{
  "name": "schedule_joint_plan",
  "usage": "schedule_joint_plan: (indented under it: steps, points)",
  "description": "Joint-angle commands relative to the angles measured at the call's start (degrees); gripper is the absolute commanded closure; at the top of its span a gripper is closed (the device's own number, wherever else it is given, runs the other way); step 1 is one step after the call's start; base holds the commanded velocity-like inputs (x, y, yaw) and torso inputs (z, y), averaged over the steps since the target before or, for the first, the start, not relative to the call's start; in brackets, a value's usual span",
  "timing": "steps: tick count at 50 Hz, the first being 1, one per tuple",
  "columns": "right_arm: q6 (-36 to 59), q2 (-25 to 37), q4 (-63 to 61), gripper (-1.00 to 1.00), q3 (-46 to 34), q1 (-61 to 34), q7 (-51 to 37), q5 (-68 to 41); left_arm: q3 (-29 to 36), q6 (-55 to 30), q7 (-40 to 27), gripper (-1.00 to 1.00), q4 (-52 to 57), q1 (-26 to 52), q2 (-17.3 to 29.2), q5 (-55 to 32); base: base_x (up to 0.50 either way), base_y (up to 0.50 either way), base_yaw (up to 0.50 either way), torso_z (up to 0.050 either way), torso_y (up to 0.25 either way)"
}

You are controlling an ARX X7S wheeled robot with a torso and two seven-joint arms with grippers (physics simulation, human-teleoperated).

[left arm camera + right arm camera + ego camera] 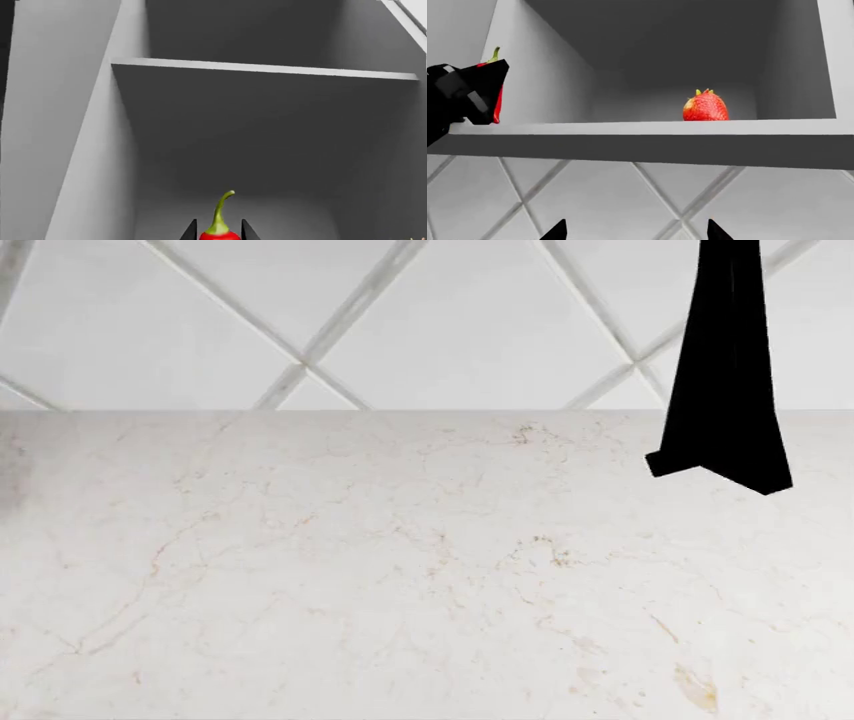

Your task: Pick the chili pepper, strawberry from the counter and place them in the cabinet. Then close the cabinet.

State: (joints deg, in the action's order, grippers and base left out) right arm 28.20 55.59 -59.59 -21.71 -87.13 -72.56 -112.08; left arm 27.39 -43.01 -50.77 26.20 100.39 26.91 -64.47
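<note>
The cabinet [647, 145] is the largest thing here: an open grey box above the tiled wall, with its bottom board seen edge-on in the right wrist view and one inner shelf [267, 68] higher up in the left wrist view. Below it, in the head view, lies the counter [400, 580], a pale veined surface that carries nothing in the part shown; the dark shape hanging at the upper right there is probably a part of an arm, but I cannot tell which one. The strawberry [705, 106] already stands on the bottom board, upright, near the front edge and nearer to the far side wall. The left gripper [219, 231] holds the chili pepper [221, 220] between its two dark fingers, with the stem pointing up, so the long axis of the pepper runs across the direction of reach. In the right wrist view the same gripper is at the front edge of the board, at the side well apart from the strawberry, and the pepper seems to be just at the opening, not yet deep inside. The right gripper [635, 231] is below the board, spread wide and empty. I judge that the next move is a short push inward by the left arm, then a release.
</note>
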Motion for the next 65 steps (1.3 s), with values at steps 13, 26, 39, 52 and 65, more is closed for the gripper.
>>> schedule_joint_plan:
  steps: [13, 26, 39, 52, 65]
  points:
    - [6.1, -3.5, 0.0, -1.00, 14.0, 14.4, 3.8, 1.5, 10.7, 6.8, 17.0, 1.00, -38.6, 3.6, -8.2, 15.0, 0.00, 0.00, 0.00, 0.000, 0.000]
    - [7.7, -4.9, 0.0, -1.00, 15.3, 15.0, 3.3, 1.1, 13.7, 5.6, 24.0, 1.00, -60.9, 2.3, -12.5, 16.4, 0.01, 0.00, 0.00, 0.000, 0.000]
    - [10.5, -7.7, -0.1, -1.00, 17.6, 15.4, 1.6, -0.9, 12.5, 3.2, 19.3, -1.00, -62.3, 1.4, -11.3, 15.9, 0.00, 0.00, 0.00, 0.000, 0.000]
    - [13.5, -9.8, 0.1, -1.00, 20.0, 17.1, 1.5, -1.2, 9.8, 6.5, 16.5, -1.00, -48.2, -0.4, -7.4, 14.8, 0.00, 0.00, 0.00, 0.000, 0.000]
    - [15.2, -11.4, 0.3, -1.00, 21.3, 18.1, 1.4, -1.1, 5.6, 6.3, 9.2, -1.00, -22.9, 0.9, -1.6, 11.9, 0.00, 0.00, 0.00, 0.000, 0.000]
